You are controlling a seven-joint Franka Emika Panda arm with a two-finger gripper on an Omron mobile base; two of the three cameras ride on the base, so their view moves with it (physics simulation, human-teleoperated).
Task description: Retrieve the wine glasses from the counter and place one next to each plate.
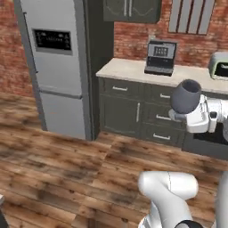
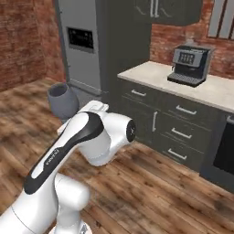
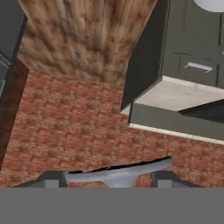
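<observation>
The counter [image 1: 133, 69] runs along the far brick wall, right of the tall grey fridge [image 1: 55, 67], with a black coffee machine [image 1: 160, 57] standing on its beige top. No plate is in sight from here, so the step in hand looks like the carry: one of the wine glasses has been lifted off and is being brought toward a place setting.

The white arm reaches out over the wooden floor [image 1: 58, 169], well clear of the cabinet fronts. The gripper [image 1: 180, 116] sits on the bowl of the squat dark wine glass [image 1: 185, 96], jaws held apart only by what they clasp. The glass bowl stands upright in the hand, and in the hand view it lies between the two fingertips.

The next move likely calls for keeping the glass steady until a plate comes into view.
</observation>
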